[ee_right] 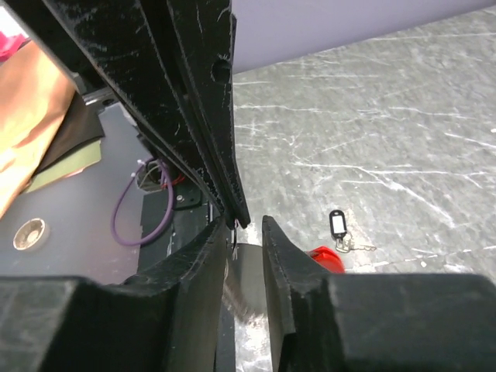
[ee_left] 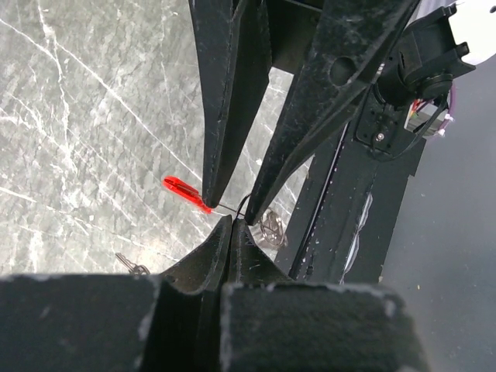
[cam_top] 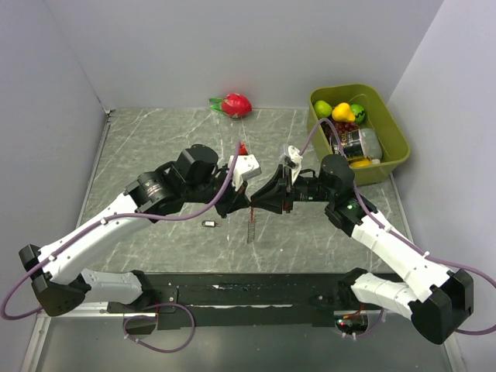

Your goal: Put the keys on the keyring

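Nearest the arm bases, the key [cam_top: 209,223] is lying flat on the table [cam_top: 155,139], just left of the grippers and touched by neither. It is looking tiny, light and stiff, and likely to skate on the smooth top, so I would be pinching it across its flat head and leaving the hole free. Just beyond, the keyring [ee_left: 184,190] is hanging above the table, with its red loop sticking out sideways and its limp chain dangling. The left gripper [ee_left: 230,226] is pressed together, and I am judging it to be pinching the ring's thin wire. The right gripper [ee_right: 246,230] is facing it with fingers partly apart, gripping nothing I can make out. The table is showing grey, marbled and slightly glossy. Further back, a dragon fruit [cam_top: 235,104] and a green bin [cam_top: 387,159] of fruit are sitting by plain pale walls [cam_top: 232,46].
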Robot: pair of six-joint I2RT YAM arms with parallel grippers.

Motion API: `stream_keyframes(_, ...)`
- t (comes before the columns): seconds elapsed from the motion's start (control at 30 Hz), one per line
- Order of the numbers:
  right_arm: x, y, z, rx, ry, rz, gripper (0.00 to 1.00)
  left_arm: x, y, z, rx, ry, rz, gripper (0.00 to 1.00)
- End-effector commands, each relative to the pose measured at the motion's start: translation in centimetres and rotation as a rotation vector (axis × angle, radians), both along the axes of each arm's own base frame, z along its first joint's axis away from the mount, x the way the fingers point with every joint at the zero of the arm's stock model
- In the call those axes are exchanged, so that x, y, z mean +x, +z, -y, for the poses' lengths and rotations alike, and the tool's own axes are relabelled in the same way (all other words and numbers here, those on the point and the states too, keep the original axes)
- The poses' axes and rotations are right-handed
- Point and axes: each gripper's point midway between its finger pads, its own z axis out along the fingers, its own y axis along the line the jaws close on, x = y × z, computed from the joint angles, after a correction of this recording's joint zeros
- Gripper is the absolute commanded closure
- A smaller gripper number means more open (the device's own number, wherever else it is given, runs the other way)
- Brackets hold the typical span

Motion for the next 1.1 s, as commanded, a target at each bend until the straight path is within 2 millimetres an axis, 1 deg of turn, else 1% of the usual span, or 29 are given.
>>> stream_keyframes(0.0, -0.8, 0.7, -0.1, 0.029, 0.051, 0.062, 0.69, -0.6, 2.8, 0.4, -0.092, -0.027, 0.046, 0.99)
stream_keyframes(0.03, -1.0, 0.7, -0.1, 0.031, 0.061, 0.064, 0.71, -0.6, 2.9, 0.3, -0.093, -0.028, 0.047, 0.99)
stream_keyframes(0.1, -1.3, 0.5, -0.1, 0.032, 0.082, 0.065, 0.79, -0.8, 3.1, 0.4, -0.102, -0.036, 0.048, 0.99)
stream_keyframes(0.13, -1.6, 0.5, -0.2, 0.034, 0.108, 0.065, 0.93, -0.7, 3.1, 0.4, -0.104, -0.035, 0.050, 0.99)
stream_keyframes(0.2, -2.0, 0.7, -0.3, 0.041, 0.140, 0.071, 1.00, -0.7, 3.3, 0.4, -0.109, -0.033, 0.054, 0.99)
stream_keyframes(0.33, -2.6, 1.4, -0.1, 0.062, 0.162, 0.093, 1.00, -1.3, 3.7, 0.6, -0.128, -0.066, 0.049, 0.99)
stream_keyframes(0.57, -2.7, 1.8, 0.3, 0.077, 0.131, 0.132, 1.00, -1.1, 3.6, 0.6, -0.144, -0.057, 0.066, 0.99)
stream_keyframes(0.6, -2.8, 1.9, 0.3, 0.080, 0.131, 0.138, 1.00, -1.2, 3.6, 0.7, -0.154, -0.044, 0.039, 0.99)
stream_keyframes(0.73, -2.9, 2.3, 0.5, 0.095, 0.122, 0.151, 1.00, -0.9, 4.1, 0.7, -0.173, -0.020, 0.051, 0.97)
stream_keyframes(0.77, -2.9, 2.3, 0.5, 0.098, 0.114, 0.154, 1.00, -0.6, 4.5, 0.8, -0.195, -0.003, 0.057, 0.94)
stream_keyframes(0.8, -2.8, 2.3, 0.6, 0.099, 0.108, 0.157, 1.00, -0.2, 5.1, 0.5, -0.216, 0.028, 0.074, 0.89)
stream_keyframes(0.83, -2.7, 2.5, 0.7, 0.105, 0.091, 0.165, 1.00, 0.0, 5.2, 0.4, -0.230, 0.046, 0.080, 0.86)
stream_keyframes(0.87, -2.6, 2.5, 0.7, 0.109, 0.079, 0.170, 1.00, 0.2, 6.2, 0.5, -0.274, 0.061, 0.093, 0.82)
stream_keyframes(0.9, -2.6, 2.7, 0.8, 0.116, 0.067, 0.176, 1.00, 0.4, 7.0, 0.1, -0.303, 0.084, 0.107, 0.73)
stream_keyframes(0.97, -2.2, 3.1, 1.0, 0.136, 0.026, 0.187, 1.00, 0.7, 7.7, -0.2, -0.352, 0.108, 0.098, 0.67)
stream_keyframes(1.0, -2.2, 3.2, 1.1, 0.143, 0.017, 0.191, 1.00, 1.0, 9.1, -0.5, -0.410, 0.121, 0.116, 0.58)
stream_keyframes(1.03, -2.3, 3.7, 1.3, 0.173, 0.004, 0.217, 1.00, 1.3, 9.0, -0.7, -0.431, 0.132, 0.106, 0.50)
stream_keyframes(1.07, -2.1, 4.0, 1.4, 0.191, -0.021, 0.226, 1.00, 1.4, 9.5, -1.0, -0.470, 0.152, 0.081, 0.40)
